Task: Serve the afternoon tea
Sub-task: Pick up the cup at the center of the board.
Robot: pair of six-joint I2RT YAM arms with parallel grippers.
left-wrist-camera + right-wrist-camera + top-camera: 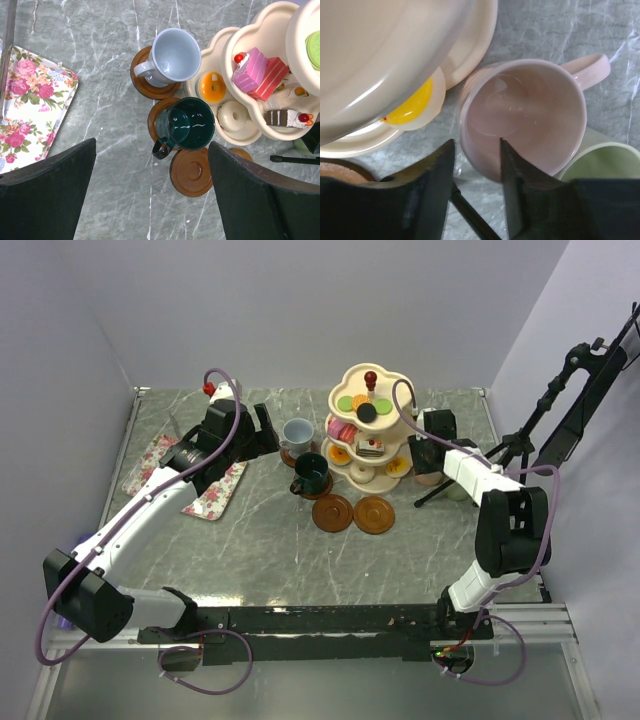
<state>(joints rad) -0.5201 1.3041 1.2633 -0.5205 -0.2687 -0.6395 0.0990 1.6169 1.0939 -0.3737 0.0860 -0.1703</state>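
The cream three-tier stand with a red knob holds small cakes. A grey-blue mug and a dark green mug each sit on a brown saucer left of it. Two bare saucers lie in front. My left gripper hangs wide open above the table near the dark green mug, holding nothing. The right gripper straddles the wall of the pink mug: one finger is inside, the other is outside with a gap. A light green mug stands just beside it.
A floral tray lies at the left of the table. A black tripod stands at the right edge, and one thin leg runs under my right gripper. The stand's lower tier overhangs close to the pink mug.
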